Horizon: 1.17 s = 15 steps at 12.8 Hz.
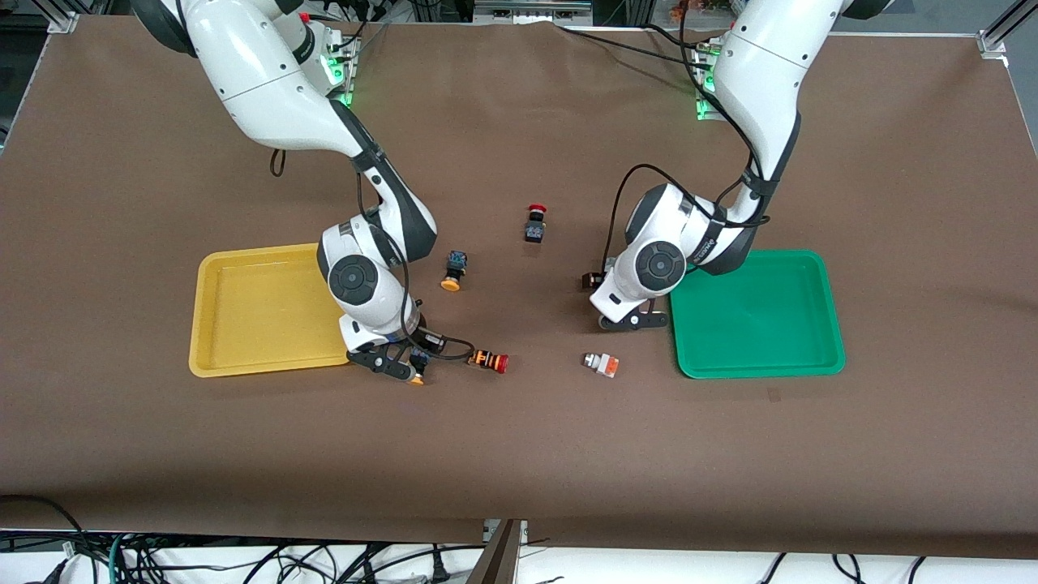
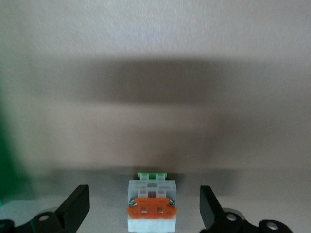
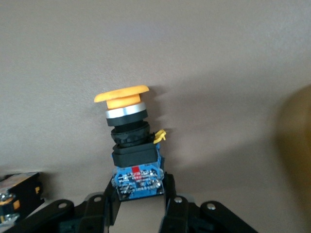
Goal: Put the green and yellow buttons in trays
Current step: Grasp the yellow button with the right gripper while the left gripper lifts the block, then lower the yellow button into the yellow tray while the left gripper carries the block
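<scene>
My right gripper (image 1: 397, 363) (image 3: 139, 194) is shut on the blue base of a black-bodied button with a yellow cap (image 1: 416, 375) (image 3: 127, 131), low by the yellow tray (image 1: 259, 316) at its corner nearest the camera. My left gripper (image 1: 634, 321) (image 2: 145, 206) is open, low beside the green tray (image 1: 754, 320). A white button with an orange face (image 2: 150, 208) lies between its fingers, untouched; it is visible in the front view. A second yellow-capped button (image 1: 454, 270) lies mid-table.
An orange-striped switch with a red cap (image 1: 489, 361) (image 3: 14, 196) lies right beside my right gripper. A black switch with a red cap (image 1: 535, 223) stands mid-table, farther from the camera. The green tray's edge (image 2: 6, 160) and the yellow tray's edge (image 3: 296, 141) show in the wrist views.
</scene>
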Each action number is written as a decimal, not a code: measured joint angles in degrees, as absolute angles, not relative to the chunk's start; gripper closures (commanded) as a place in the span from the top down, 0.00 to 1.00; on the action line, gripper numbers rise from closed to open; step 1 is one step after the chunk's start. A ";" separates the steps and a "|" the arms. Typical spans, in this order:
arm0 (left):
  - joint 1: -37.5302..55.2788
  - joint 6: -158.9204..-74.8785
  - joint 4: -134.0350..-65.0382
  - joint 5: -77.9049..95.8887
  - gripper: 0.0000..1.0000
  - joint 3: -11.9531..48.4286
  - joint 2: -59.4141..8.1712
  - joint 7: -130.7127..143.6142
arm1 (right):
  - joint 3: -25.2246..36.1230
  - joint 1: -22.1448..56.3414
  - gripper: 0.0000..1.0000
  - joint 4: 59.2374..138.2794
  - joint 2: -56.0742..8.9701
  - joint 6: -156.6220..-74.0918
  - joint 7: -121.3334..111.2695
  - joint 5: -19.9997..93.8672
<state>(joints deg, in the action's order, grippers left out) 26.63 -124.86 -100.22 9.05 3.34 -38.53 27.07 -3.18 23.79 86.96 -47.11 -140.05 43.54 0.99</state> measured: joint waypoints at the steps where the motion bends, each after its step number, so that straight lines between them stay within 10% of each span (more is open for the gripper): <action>1: 27.07 -124.87 -100.49 9.05 1.00 3.36 -38.53 27.07 | -3.12 23.78 0.02 86.67 -47.08 -140.05 42.89 0.96; 2: 27.43 -124.88 -100.65 9.05 0.99 3.36 -38.53 27.07 | -3.03 23.77 0.02 86.34 -46.98 -139.79 41.78 0.95; 5: 27.70 -124.94 -100.73 9.05 0.33 3.35 -38.53 27.07 | -2.57 23.13 0.02 85.14 -45.45 -134.78 36.20 0.92; 8: 27.70 -125.02 -100.72 9.05 0.10 3.34 -38.52 27.07 | -1.09 20.78 0.02 84.90 -40.44 -123.09 27.18 0.89; 15: 27.39 -122.99 -99.87 9.05 0.00 2.89 -36.09 27.06 | 10.37 19.05 0.02 97.90 -29.87 -115.82 8.31 0.94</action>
<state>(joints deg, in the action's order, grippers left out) 27.39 -122.99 -99.87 9.05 2.89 -36.09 27.06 10.37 19.05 97.90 -29.87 -115.82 8.31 0.94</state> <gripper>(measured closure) 0.586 0.612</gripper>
